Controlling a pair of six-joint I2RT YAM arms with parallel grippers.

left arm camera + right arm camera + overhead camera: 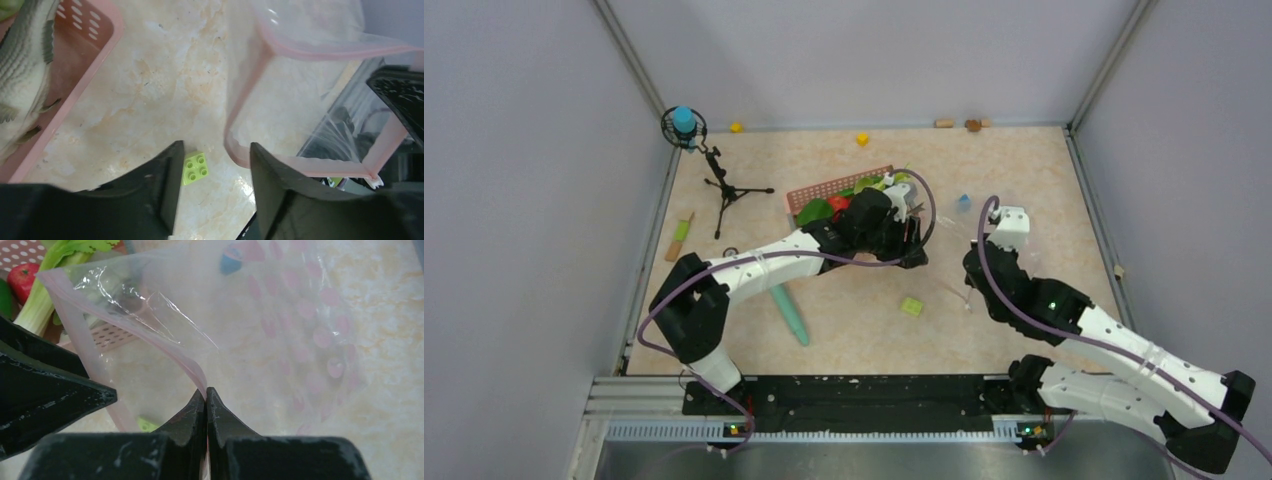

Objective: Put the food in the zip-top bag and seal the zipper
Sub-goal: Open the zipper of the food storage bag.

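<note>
The zip-top bag [260, 330] hangs open-mouthed between the two grippers, clear with pink dots. My right gripper [206, 390] is shut on its pink zipper [170, 347] strip. My left gripper [215, 150] is open just beside the bag's mouth [300, 90], with nothing between its fingers; only the table and a green block [196, 167] show below. The food lies in the pink basket [824, 190]: a celery stalk [37, 305], a red tomato [22, 280] and green leaves [816, 210]. A toy fish [25, 75] also shows left of the left gripper [914, 245].
A teal stick [791, 312] and the green block [911, 306] lie on the table in front of the basket. A small tripod with a blue head [724, 190] stands at the back left. A yellow block [862, 139] sits near the back wall.
</note>
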